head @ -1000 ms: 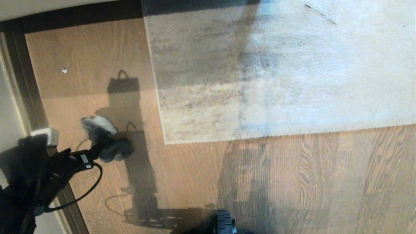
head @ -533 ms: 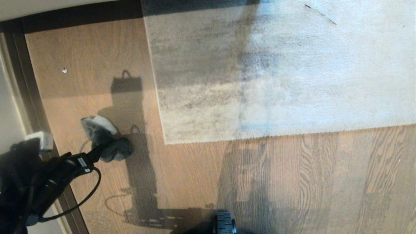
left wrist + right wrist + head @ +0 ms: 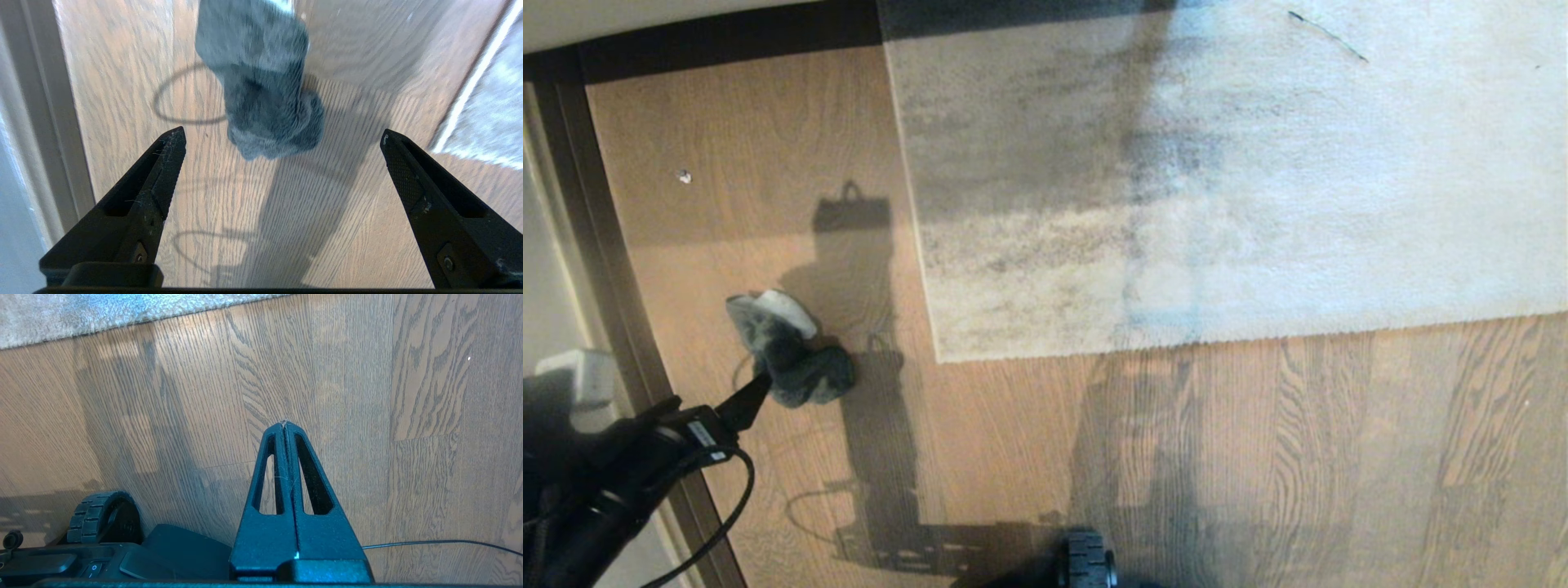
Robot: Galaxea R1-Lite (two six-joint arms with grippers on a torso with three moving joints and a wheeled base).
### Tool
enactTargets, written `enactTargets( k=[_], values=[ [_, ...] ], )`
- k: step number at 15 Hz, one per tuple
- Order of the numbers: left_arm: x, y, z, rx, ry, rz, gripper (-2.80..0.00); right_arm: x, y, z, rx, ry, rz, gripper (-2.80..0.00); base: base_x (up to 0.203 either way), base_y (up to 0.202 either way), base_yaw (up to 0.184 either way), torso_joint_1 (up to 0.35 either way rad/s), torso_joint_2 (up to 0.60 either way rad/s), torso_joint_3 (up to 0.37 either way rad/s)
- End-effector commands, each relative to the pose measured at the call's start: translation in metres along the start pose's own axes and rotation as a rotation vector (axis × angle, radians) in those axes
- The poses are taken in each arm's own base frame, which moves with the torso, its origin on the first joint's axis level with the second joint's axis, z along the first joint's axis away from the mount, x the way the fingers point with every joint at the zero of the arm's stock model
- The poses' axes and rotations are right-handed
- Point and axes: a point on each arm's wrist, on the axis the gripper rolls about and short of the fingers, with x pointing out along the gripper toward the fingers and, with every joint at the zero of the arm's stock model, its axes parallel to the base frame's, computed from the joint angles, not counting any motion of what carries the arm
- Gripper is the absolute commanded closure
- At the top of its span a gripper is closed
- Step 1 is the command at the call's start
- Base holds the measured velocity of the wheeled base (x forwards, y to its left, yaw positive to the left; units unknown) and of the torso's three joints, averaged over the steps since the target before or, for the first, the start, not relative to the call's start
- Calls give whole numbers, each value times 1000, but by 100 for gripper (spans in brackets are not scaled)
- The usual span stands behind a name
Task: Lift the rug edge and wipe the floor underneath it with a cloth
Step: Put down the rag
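The grey cloth (image 3: 788, 351) lies bunched on the wooden floor (image 3: 1013, 457), left of the rug's near corner (image 3: 939, 358). The pale grey rug lies flat, its near edge (image 3: 1217, 333) running off to the right. My left gripper (image 3: 752, 394) hovers just short of the cloth on the near-left side. In the left wrist view its jaws stand wide open (image 3: 282, 132) with nothing between them; the cloth (image 3: 261, 90) lies just beyond the fingertips (image 3: 173, 143) and the rug border (image 3: 482, 118) is off to one side. My right gripper (image 3: 284, 422) is shut and empty over bare floor, with the rug edge (image 3: 102, 310) beyond.
A dark skirting strip (image 3: 605, 245) runs along the left and far walls. A small pale speck (image 3: 684, 175) lies on the floor by the far left. The base's wheel (image 3: 1086, 559) sits at the near edge. A thin cable (image 3: 441, 543) crosses the floor near the right gripper.
My left gripper has drawn back toward the near left, off the cloth, which stays where it lay. The rug and the right gripper have not moved.
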Motion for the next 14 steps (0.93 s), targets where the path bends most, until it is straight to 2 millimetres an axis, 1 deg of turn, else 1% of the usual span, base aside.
enactTargets(
  k=[1,3,4,9,12,14],
  values=[
    [-13,-3,12,-3,-76,-16,-280,0,0,0,0,1,0,0,0,0,0,0,0,0],
    [-18,-3,16,-1,-94,-18,-280,0,0,0,0,3,0,0,0,0,0,0,0,0],
    [-21,-3,17,-1,-101,-19,0,0,0,0,0,1,0,0,0,0,0,0,0,0],
    [-37,-7,22,5,-110,-42,0,0,0,0,0,2,0,0,0,0,0,0,0,0],
    [-52,-10,24,9,-108,-71,0,0,0,0,0,1,-1,0,0,0,0,0,0,0],
    [-68,-10,26,9,-113,-80,0,0,0,0,0,1,0,0,0,0,0,0,0,0]
  ],
)
